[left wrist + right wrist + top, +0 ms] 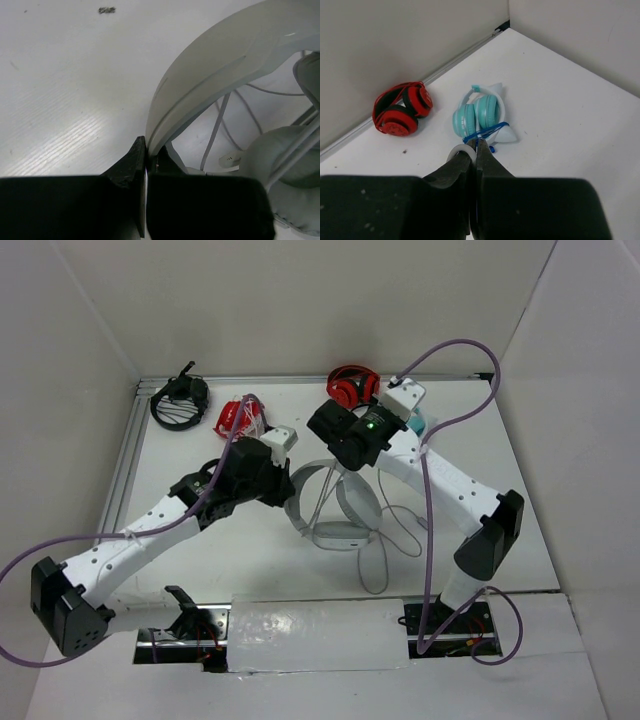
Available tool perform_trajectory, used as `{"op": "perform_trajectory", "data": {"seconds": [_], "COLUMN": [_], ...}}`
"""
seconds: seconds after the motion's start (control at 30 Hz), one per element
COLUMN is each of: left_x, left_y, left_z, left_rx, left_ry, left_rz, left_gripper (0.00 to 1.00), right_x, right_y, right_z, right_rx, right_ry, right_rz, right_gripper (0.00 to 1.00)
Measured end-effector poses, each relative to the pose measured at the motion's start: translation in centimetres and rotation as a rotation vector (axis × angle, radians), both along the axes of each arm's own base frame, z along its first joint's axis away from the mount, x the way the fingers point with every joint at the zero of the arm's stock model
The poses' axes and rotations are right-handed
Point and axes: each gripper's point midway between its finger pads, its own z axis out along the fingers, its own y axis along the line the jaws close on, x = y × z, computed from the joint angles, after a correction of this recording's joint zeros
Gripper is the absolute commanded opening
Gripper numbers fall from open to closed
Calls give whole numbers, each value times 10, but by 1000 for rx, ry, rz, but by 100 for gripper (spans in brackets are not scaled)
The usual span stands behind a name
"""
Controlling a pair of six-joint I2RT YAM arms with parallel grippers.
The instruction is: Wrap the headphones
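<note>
Two grippers are closed. The left gripper [146,155] pinches the middle of the headband of the headphones [340,535], which are held up above mid-table [200,560] with their earcups toward the near edge. The right gripper [475,150], just above them, is shut on the thin cable [216,130], whose slack loops toward the near edge. Red headphones [400,112] and a blue pair [477,115] lie by the far edge.

- I see red headphones [402,111] lying folded near the far wall.
- Just beside them, not touching, are small light-blue headphones [482,116] with a blue cord.
- Black headphones [180,400] sit in the white table's [170,455] far left corner.
- A red-and-white item [240,417] lies near those; I can't identify it.
</note>
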Motion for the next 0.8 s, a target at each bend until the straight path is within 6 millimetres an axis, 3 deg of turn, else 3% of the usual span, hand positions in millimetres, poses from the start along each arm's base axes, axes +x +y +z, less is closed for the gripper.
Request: {"op": "perform_trajectory", "data": {"seconds": [0.03,0.23,0.3,0.37,0.43,0.5,0.67,0.8], "left_x": [-3,-15,-16,-20,-23,-23,-39,-55], "left_y": [-4,-15,-16,-14,-11,-8,-15,-19], "left_z": [4,21,20,15,8,4,18,40], "left_rx": [-21,-88,-84,-66,-44,-25,-78,-143], "left_ry": [-15,-79,-82,-71,-50,-46,-62,-105], "left_rz": [-36,-154,-176,-193,-195,-191,-277,-354], "left_gripper": [0,0,0,0,0,0,0,0], "right_x": [1,3,6,9,8,15,8,2], "right_y": [-1,9,24,54,49,47,97,105], "right_z": [-1,-6,-46,-98,-117,-105,-36,-23], "right_rx": [13,1,21,250,376,399,348,268], "right_ry": [-6,69,235,376,422,387,162,85], "right_rz": [-5,46,212,530,723,853,1276,1441], "right_gripper": [0,0,0,0,0,0,0,0]}}
